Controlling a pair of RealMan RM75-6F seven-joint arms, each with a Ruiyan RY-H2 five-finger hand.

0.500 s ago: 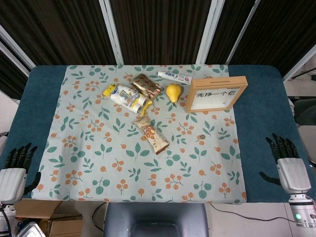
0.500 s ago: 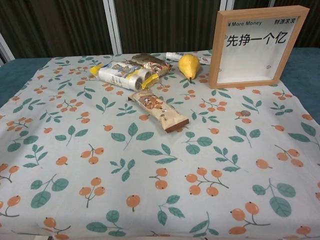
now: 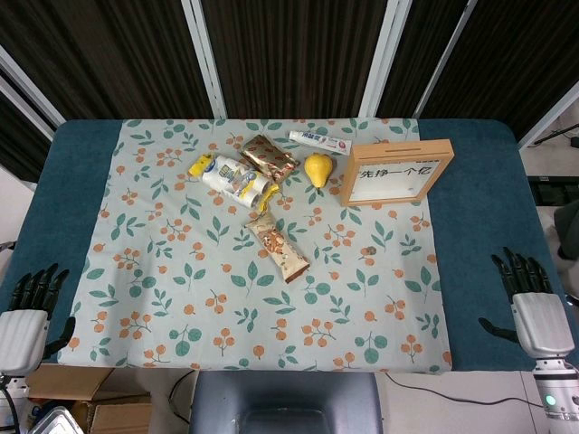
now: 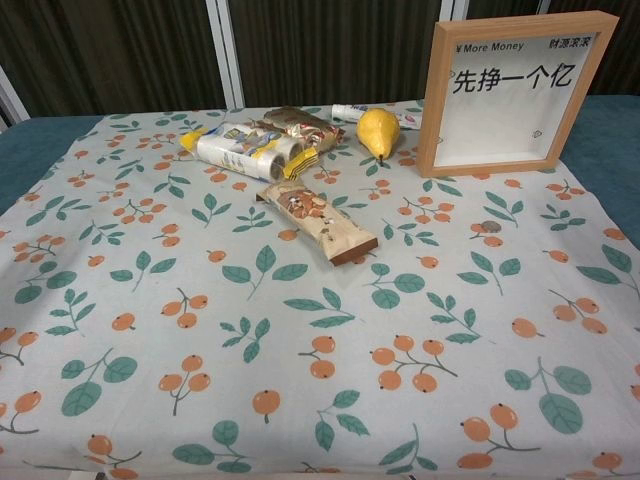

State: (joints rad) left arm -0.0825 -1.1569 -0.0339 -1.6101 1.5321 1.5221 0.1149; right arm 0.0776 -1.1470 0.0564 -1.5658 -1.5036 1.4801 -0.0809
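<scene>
Counter (image 3: 72,181) in teal cloth fills my head view, with a leaf-and-berry tablecloth (image 3: 181,298) spread over its middle. At about one o'clock from the cloth's centre stands a wooden frame (image 3: 396,172) printed with Chinese characters. At twelve o'clock lie a white and yellow packet (image 3: 237,179), a brown wrapper (image 3: 270,155), a yellow pear (image 3: 317,168) and a white tube (image 3: 319,140), close together. Near the centre lies a long snack bar (image 3: 279,248), alone. A small coin-like thing (image 3: 368,250) sits at three o'clock.

My right hand (image 3: 534,303) rests at the four o'clock edge, fingers apart, holding nothing. My left hand (image 3: 27,312) rests at eight o'clock, likewise spread and empty. Both are well apart from everything. I judge that no reach has begun; a reach would mean lifting a hand and crossing toward the snack bar, the closest thing.
</scene>
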